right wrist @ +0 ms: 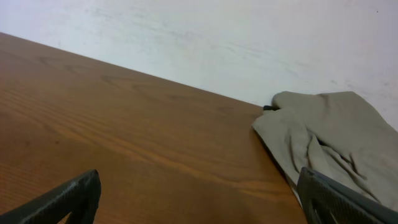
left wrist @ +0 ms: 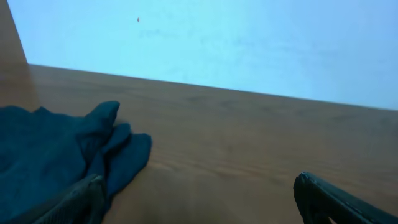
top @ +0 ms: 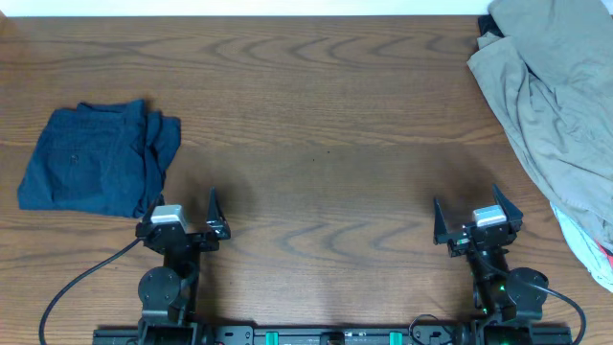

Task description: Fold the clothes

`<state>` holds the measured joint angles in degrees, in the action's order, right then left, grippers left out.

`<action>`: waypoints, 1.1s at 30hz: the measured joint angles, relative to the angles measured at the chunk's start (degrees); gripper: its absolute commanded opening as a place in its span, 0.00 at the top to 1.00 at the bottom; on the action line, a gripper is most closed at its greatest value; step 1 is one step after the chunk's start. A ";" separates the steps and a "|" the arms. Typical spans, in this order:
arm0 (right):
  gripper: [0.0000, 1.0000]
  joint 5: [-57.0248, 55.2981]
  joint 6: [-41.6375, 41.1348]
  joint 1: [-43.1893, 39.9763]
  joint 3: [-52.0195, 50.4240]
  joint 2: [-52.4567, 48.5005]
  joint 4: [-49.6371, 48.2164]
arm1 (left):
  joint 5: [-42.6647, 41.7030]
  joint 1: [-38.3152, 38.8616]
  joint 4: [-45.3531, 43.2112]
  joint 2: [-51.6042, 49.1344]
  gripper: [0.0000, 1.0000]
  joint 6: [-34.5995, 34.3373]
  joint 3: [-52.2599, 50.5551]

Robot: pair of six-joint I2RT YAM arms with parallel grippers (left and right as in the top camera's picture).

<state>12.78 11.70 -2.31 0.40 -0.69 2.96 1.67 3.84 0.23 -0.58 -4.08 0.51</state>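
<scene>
A folded dark blue garment (top: 96, 158) lies at the table's left; it also shows in the left wrist view (left wrist: 56, 149). A rumpled pile of grey-beige clothes (top: 556, 96) covers the right side, with a white and pink piece (top: 596, 251) at its lower edge; the pile also shows in the right wrist view (right wrist: 329, 137). My left gripper (top: 182, 217) is open and empty near the front edge, just right of the blue garment (left wrist: 199, 193). My right gripper (top: 476, 217) is open and empty, left of the pile (right wrist: 199, 193).
The wooden table (top: 316, 115) spans the view between the two clothes heaps. A pale wall runs behind its far edge (left wrist: 249, 43). Black cables (top: 77, 287) trail from the arm bases at the front.
</scene>
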 measured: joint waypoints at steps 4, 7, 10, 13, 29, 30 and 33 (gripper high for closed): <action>0.01 0.00 0.00 0.00 0.00 0.02 -0.02 | -1.11 -0.02 1.09 0.00 0.02 1.16 0.52; 0.01 0.00 0.00 0.00 0.00 0.02 -0.02 | -1.46 -0.04 1.22 0.00 0.02 1.38 0.59; 0.01 0.00 0.00 0.00 0.00 0.00 -0.02 | -1.51 -0.04 1.25 0.00 0.02 1.40 0.59; 0.01 0.00 0.00 0.00 0.00 0.02 -0.02 | -1.51 -0.04 1.25 0.00 0.02 1.40 0.59; 0.01 0.00 0.00 0.00 0.00 0.02 -0.02 | -1.51 -0.04 1.27 0.00 0.02 1.46 0.59; 0.01 0.00 0.00 0.00 0.00 0.02 -0.02 | -1.51 -0.04 1.27 0.00 0.02 1.51 0.61; 0.01 0.00 0.00 0.00 0.00 0.02 -0.02 | -1.51 -0.04 1.27 0.00 0.02 1.55 0.61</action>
<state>12.78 11.70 -2.31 0.40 -0.67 2.94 0.16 3.79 1.50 -0.58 -2.52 1.13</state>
